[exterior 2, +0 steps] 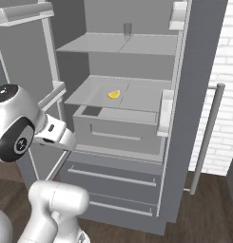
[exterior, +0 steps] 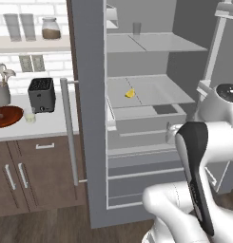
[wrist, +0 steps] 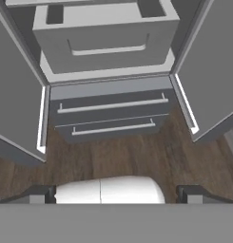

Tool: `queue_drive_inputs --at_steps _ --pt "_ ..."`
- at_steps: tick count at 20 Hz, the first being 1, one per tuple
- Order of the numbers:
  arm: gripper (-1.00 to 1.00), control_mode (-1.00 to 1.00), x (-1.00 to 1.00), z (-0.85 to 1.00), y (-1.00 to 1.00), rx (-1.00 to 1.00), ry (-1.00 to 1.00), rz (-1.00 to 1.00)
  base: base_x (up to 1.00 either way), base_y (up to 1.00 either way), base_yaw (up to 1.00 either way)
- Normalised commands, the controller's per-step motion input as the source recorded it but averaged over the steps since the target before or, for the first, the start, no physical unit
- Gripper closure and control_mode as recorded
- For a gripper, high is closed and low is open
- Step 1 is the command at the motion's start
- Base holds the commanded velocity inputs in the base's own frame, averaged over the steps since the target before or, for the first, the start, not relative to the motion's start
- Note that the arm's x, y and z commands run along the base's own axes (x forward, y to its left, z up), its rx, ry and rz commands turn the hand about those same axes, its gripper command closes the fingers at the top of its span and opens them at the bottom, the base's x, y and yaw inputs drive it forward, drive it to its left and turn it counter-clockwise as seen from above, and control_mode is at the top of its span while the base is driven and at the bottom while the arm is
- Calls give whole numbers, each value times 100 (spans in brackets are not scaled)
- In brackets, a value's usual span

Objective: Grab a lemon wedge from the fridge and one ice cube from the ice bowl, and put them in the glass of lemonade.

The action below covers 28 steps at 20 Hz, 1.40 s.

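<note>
With the fridge open and the wedge lying on its middle shelf, raise your gripper, fingers spread wide and empty, and descend straight over it.

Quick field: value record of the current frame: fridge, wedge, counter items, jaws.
fridge: both doors open, two lower drawers shut
lemon wedge: on middle shelf, untouched
ice bowl: on counter, left of the toaster
glass of lemonade: on counter, between bowl and toaster
gripper: jaws wide apart, empty, pointing at floor before the drawers
</note>
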Motion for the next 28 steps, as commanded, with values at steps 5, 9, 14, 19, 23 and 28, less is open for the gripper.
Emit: queue_drive_inputs --at_steps 5,9,14,19,23,28 --pt "-100 -100 -13 -1 -7 0 0 0 0 0 0" --pt "-100 -100 0 -5 0 0 0 0 0 0 0" --pt "-100 100 1 -6 0 0 0 0 7 0 0" --pt "-100 100 0 0 0 0 0 0 56 0 0" --pt "-100 100 0 0 0 0 0 0 46 0 0" --pt "-100 100 0 0 0 0 0 0 46 0 1"
